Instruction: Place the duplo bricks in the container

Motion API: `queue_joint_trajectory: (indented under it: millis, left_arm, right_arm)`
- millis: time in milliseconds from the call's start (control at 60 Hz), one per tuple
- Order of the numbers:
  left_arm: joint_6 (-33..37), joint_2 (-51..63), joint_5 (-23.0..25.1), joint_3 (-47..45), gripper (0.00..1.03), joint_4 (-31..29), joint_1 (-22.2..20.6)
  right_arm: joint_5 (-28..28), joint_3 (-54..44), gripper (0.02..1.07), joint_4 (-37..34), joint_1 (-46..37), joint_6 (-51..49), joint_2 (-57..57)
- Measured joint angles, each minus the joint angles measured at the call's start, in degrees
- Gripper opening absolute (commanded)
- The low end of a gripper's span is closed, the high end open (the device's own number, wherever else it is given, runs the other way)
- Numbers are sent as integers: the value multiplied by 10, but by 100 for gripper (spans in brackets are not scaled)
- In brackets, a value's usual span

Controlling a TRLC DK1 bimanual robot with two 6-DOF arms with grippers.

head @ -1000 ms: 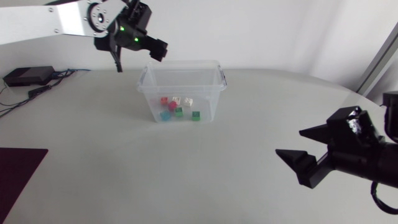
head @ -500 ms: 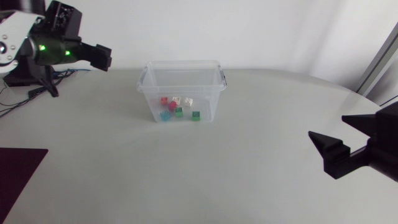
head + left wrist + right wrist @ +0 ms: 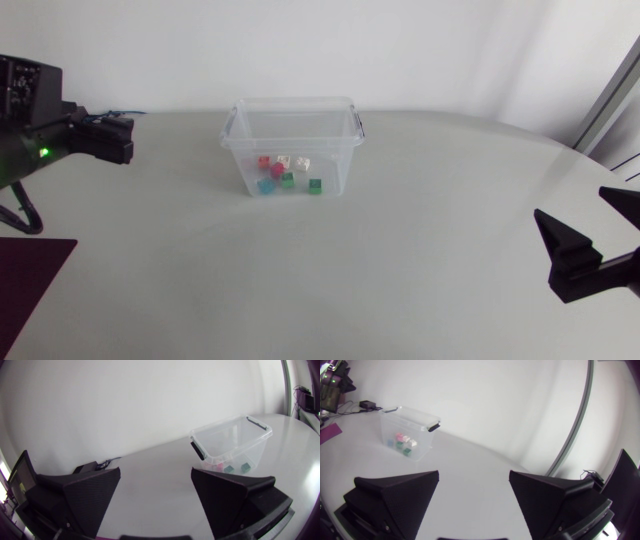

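Drawn back outward, left gripper (image 3: 155,472) sits at nine o'clock of the container (image 3: 292,108), right gripper (image 3: 474,474) at four; both have their fingers spread, empty. Duplo bricks (image 3: 287,172) lie inside.

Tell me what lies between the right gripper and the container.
Only bare table between the right gripper and the container, in the head and right wrist views.

Clear, glossy plastic container (image 3: 335,160) holding smooth coloured plastic bricks (image 3: 287,178); bench (image 3: 300,270) smooth, matt, pale grey; fingers (image 3: 90,495) matt black.

Gripper (image 3: 474,474) spread wide, container (image 3: 391,422) well ahead, bricks (image 3: 402,441) inside
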Motion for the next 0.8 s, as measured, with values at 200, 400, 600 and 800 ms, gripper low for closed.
queue_joint_trajectory:
  millis: [200,400,600,800]
  left_arm:
    - [0,-74,11,-70,98,17,5]
    - [0,-157,37,-125,98,19,22]
    - [0,-232,42,-177,98,25,30]
    - [-27,-299,52,-234,98,36,30]
  right_arm:
    - [14,-34,103,0,-3,-12,-45]
    - [21,-49,103,0,-8,-24,-94]
    - [25,-66,103,1,-17,-25,-105]
    - [25,-107,103,59,-18,-2,-105]
